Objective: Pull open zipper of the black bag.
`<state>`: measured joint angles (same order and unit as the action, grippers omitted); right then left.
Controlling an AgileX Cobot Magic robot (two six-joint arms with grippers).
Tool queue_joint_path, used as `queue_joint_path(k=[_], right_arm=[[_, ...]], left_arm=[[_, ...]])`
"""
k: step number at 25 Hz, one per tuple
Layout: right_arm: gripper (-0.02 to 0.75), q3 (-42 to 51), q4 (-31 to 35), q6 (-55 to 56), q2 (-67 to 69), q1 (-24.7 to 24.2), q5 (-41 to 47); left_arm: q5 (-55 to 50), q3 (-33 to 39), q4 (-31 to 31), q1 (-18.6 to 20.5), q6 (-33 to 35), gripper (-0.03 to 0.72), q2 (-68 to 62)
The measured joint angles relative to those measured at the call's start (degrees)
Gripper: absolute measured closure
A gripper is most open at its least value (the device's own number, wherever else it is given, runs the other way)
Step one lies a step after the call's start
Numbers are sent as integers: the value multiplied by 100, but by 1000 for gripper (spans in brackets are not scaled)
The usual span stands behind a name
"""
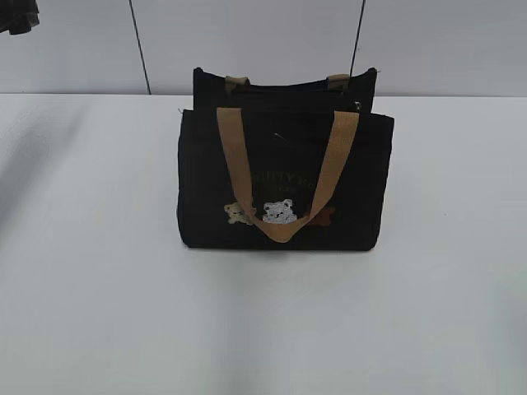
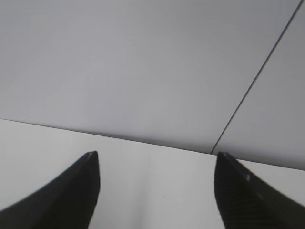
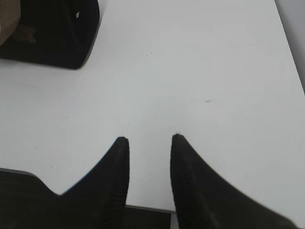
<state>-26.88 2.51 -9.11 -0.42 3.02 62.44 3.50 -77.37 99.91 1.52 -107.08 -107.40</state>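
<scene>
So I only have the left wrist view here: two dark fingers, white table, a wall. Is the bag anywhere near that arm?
Observer: No. The exterior view shows the black bag standing upright in the middle of the table, with that arm well away from it.
Operator: Where is the right arm?
Observer: Its end effector hangs open over bare table, holding nothing. A corner of the bag shows at the upper left of the right wrist view.
Operator: Is the zipper open yet?
Observer: I cannot tell. The top of the bag is too dark in the exterior view to make out the pull.
</scene>
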Motion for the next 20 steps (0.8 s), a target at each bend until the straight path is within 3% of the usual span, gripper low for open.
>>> queue_joint_path(k=[8,15,20], right_arm=[[489,0,29,1,0,0,0],[251,0,65,1,0,0,2],[197,0,67,1,0,0,2]], left_arm=[[206,0,0,0,0,126,0],[225,0,-5,0,-4,126,0],[247,0,-5,0,-4,126,0]])
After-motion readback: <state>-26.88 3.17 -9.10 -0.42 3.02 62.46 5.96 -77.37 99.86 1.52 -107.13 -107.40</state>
